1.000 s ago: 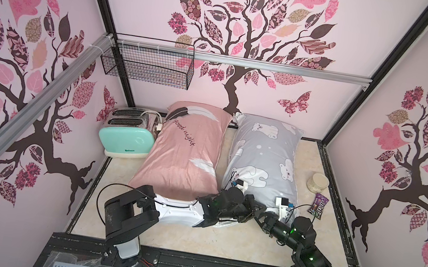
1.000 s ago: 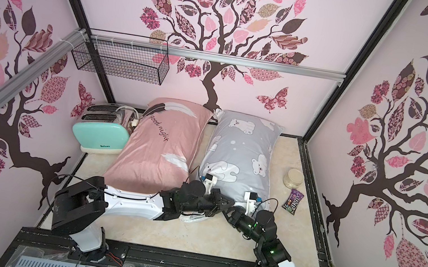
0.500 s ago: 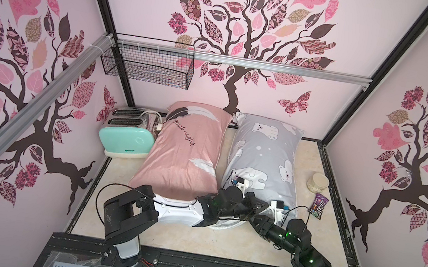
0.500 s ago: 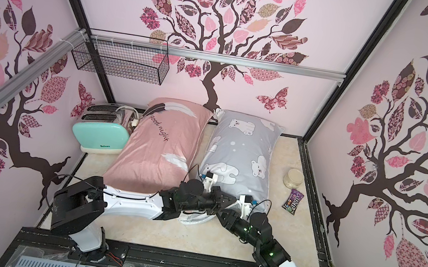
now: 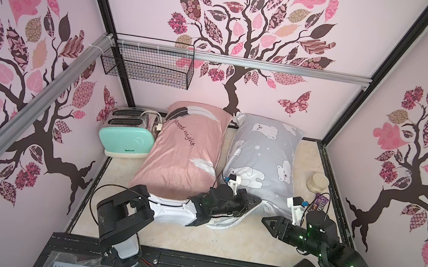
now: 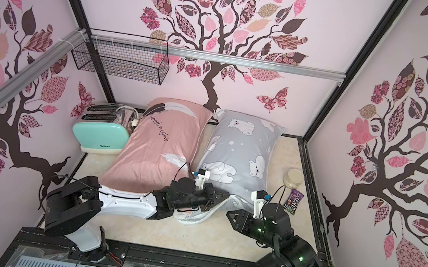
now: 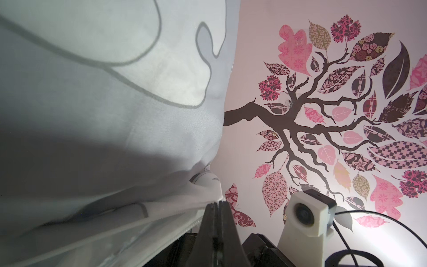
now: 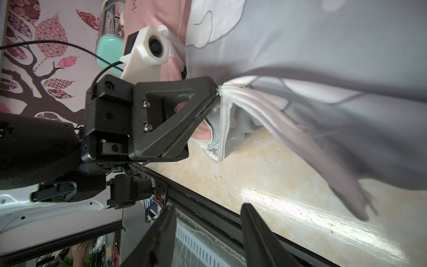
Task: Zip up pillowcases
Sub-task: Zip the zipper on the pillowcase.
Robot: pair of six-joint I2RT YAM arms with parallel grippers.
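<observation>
At near edge of table (image 5: 217, 244), L gripper (image 5: 258, 201) is clamped on the grey case (image 5: 262, 154) at its near hem. Jaws are pressed together w/ white zip-edge cloth pinched at the very tips. Same grip shows in both top views and close up: L gripper (image 7: 217, 204) w/ no gap betw. fingers, and L gripper (image 8: 216, 92) w/ folds fanning out from the tip and a loose flap drooping to the table. R gripper (image 5: 265, 220) sits near that hem on the robot's right side, apart from the cloth. Its jaws are roughly half apart, nothing betw. them; the fingers (image 8: 159, 235) frame only the black table-edge rail and the slotted strip beyond it. Grey case lies lengthwise, far end at back wall, just beside pink case (image 5: 188, 153) on its left. Toaster (image 5: 126, 142) sits against pink case's left side. Jar (image 5: 318, 182) and candy pack (image 5: 321, 203) are right of grey case.
</observation>
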